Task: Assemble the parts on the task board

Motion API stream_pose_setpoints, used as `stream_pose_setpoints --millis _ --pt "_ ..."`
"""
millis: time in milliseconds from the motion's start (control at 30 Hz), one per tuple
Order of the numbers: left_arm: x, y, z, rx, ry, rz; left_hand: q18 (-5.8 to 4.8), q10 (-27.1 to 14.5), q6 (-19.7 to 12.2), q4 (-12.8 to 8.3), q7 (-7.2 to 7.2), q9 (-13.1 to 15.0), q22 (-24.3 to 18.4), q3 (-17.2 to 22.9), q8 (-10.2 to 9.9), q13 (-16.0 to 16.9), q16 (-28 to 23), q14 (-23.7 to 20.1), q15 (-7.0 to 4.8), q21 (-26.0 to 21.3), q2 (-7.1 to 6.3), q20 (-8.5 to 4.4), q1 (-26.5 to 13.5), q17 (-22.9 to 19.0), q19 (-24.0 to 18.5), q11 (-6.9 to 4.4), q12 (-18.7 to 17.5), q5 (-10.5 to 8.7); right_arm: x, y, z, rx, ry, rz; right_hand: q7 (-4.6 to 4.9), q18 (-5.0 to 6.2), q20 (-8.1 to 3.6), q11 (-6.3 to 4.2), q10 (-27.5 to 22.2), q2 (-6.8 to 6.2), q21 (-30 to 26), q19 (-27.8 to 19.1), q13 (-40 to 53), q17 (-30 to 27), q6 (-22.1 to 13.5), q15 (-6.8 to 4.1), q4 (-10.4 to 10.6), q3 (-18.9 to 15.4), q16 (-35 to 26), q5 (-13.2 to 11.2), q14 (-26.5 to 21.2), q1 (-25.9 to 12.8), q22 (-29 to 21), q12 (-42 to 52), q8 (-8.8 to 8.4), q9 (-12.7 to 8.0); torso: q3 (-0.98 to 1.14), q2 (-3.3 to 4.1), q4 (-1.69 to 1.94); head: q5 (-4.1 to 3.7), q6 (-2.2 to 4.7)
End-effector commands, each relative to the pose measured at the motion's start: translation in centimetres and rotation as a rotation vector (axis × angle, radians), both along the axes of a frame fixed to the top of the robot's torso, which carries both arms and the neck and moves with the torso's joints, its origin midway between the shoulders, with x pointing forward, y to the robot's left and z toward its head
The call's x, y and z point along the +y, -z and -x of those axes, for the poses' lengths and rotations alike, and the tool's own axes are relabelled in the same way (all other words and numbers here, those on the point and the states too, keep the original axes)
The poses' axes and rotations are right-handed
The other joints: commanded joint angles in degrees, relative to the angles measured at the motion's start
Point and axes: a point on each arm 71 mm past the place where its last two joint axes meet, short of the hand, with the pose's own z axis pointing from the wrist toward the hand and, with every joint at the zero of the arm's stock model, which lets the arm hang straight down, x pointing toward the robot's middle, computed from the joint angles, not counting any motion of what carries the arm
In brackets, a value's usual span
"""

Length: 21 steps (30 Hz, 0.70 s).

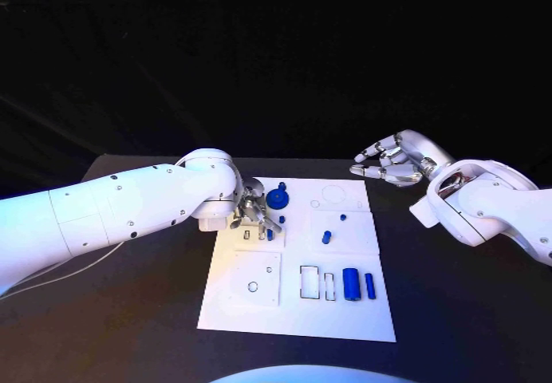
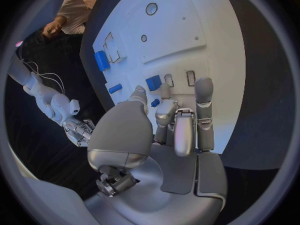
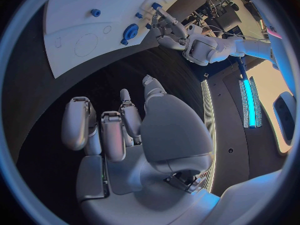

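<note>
The white task board (image 1: 230, 307) lies mid-table. My left hand (image 1: 255, 217) hovers low over its far left part. Thumb and a fingertip (image 2: 165, 91) pinch a small blue block (image 2: 153, 82) next to two small slots. The same block (image 1: 268, 232) shows at my fingertips in the head view. A tiny blue peg (image 2: 155, 103) stands just behind it. A round blue knob (image 1: 281, 194) sits at the far edge. My right hand (image 1: 395, 159) hangs off the board's far right corner, fingers loosely bent, holding nothing (image 3: 125, 130).
Two small blue parts (image 1: 327, 236) (image 1: 344, 215) lie on the board's right half. Two longer blue parts (image 1: 351, 285) (image 1: 370, 286) rest beside empty rectangular slots (image 1: 310, 281) near the front. Round holes (image 1: 253, 286) mark the front left panel. Black table surrounds the board.
</note>
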Motion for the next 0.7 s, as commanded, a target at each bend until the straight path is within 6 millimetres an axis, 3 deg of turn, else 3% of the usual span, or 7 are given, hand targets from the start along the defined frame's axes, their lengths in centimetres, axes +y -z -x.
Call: stream_pose_setpoints --millis 33,433,700 --pt "-0.18 0.15 0.21 0.028 0.019 -0.009 -0.71 -0.4 -0.4 -0.1 0.04 0.2 0.1 -0.1 0.2 0.0 -0.3 2.2 -0.14 0.4 0.60 0.07 0.5 3.6 -0.5 -0.03 0.1 -0.13 0.10 0.10 0.02 0.005 -0.012 0.014 -0.07 0.57 -0.29 -0.25 -0.2 0.04 -0.4 -0.2 0.0 6.6 -0.3 -0.24 0.0 -0.4 -0.3 0.2 3.9 -0.3 1.0 -0.1 0.27 0.0 0.00 0.01 -0.04 -0.08 -0.02" --pt "-0.36 0.24 0.20 0.041 0.019 -0.001 -0.69 -0.5 -0.6 -0.1 0.04 0.5 0.2 0.3 0.3 0.0 -0.3 2.2 -0.13 0.5 1.10 0.10 1.2 3.6 -0.7 -0.03 0.1 -0.09 0.18 0.12 0.00 0.006 -0.014 0.014 -0.07 0.56 -0.29 -0.26 -0.2 0.08 -0.4 -0.2 0.0 6.6 -0.3 -0.24 0.1 -0.4 -0.3 0.2 3.9 -0.4 1.0 -0.1 0.30 0.0 0.00 0.04 -0.03 -0.11 -0.13" --pt "-0.43 0.29 0.15 0.047 0.013 0.008 -0.68 -0.6 -1.0 -0.2 0.04 1.1 0.4 1.3 0.5 0.0 -0.3 2.2 -0.13 0.9 2.64 0.16 2.8 3.5 -1.0 -0.03 0.1 -0.04 0.22 0.16 -0.01 0.009 -0.014 0.015 -0.08 0.56 -0.29 -0.26 -0.1 0.14 -0.4 -0.2 0.0 6.6 -0.2 -0.24 0.1 -0.5 -0.3 0.2 3.9 -0.4 1.0 -0.1 0.34 0.0 0.04 0.06 -0.02 -0.14 -0.18"
